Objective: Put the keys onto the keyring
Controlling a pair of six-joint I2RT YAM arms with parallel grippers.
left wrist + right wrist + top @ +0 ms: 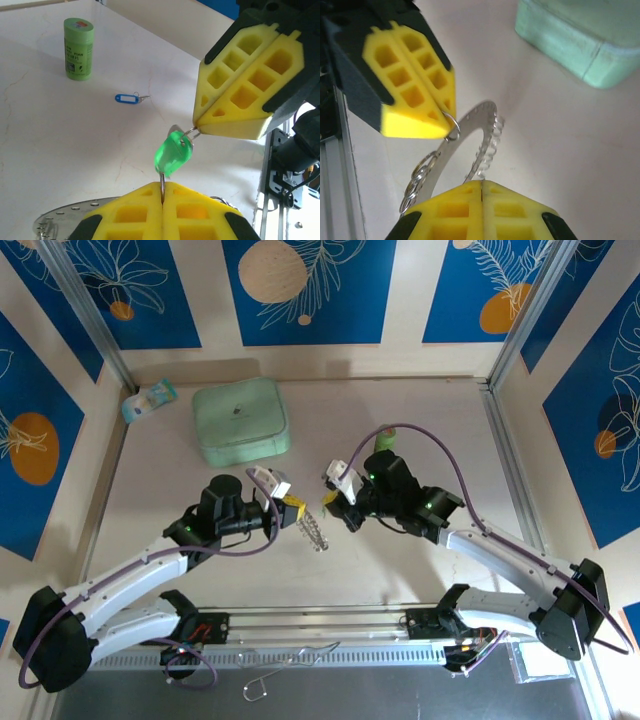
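Both grippers meet above the table's middle. My left gripper (292,505) (163,186) is shut on a small wire ring that hangs from the keyring (470,125), a flat silvery ring with a beaded rim dangling below the fingers (315,531). The green-headed key (172,152) hangs just above the left fingertips. My right gripper (196,131) (328,498) is shut on the wire loop at that key's head. In the right wrist view the keyring's rim runs up to the shut right gripper (482,182). The blue-headed key (126,98) lies flat on the table beyond.
A mint-green square case (240,420) sits at the back centre-left. An upright green cylinder (78,48) stands behind the right arm. A small pale packet (150,400) lies at the back left corner. A chain of small rings (417,185) hangs from the keyring.
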